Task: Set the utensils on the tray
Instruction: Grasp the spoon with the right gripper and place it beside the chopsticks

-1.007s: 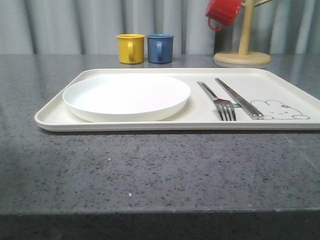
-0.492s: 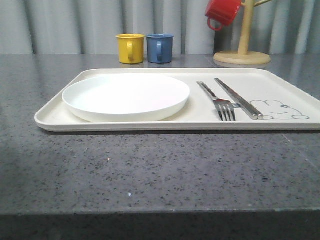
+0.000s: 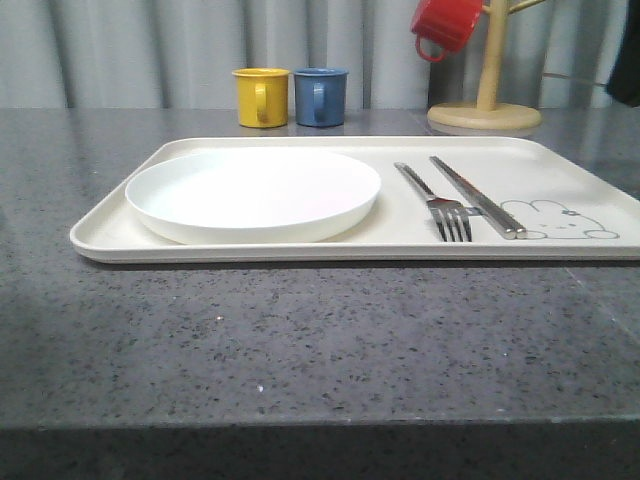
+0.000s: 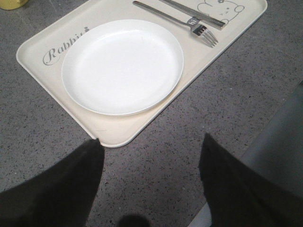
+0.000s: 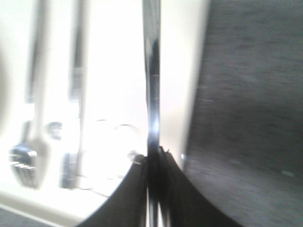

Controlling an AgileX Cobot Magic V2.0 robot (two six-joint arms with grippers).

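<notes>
I count one tray (image 3: 120,232), cream-white, rectangular with rounded corners and a low raised rim, lying on a dark speckled stone-like table (image 3: 300,350). On it sit one round white plate (image 3: 253,192) with a smooth matte face, one four-tined silver fork (image 3: 437,203) and one pair of long flat silver chopsticks (image 3: 477,196); seen from the front, the fork is just at the plate's 3 o'clock and the chopsticks lie just beside the fork, again at its 3 o'clock, both pointing roughly from 12 to 6. In my left wrist view grey script on the tray reads "Rabbi", the last letter hidden by the plate, and a line-drawn bunny (image 3: 560,220) sits under the chopsticks' near ends. My left gripper (image 4: 149,184) hangs released, its two dark fingers (image 4: 57,184) spread wide over the bare table at the tray's near corner, grasping nothing. My right gripper (image 5: 154,163) is clenched on a slim shiny metal handle (image 5: 151,80) that runs straight out from between the fingers above the tray's right edge; the view is too blurred to make out its far end. At the table's 12 o'clock stand one yellow mug (image 3: 261,97) and one blue mug (image 3: 320,96), touching, and one red mug (image 3: 446,26) hangs on a pale wooden mug tree (image 3: 487,100).
</notes>
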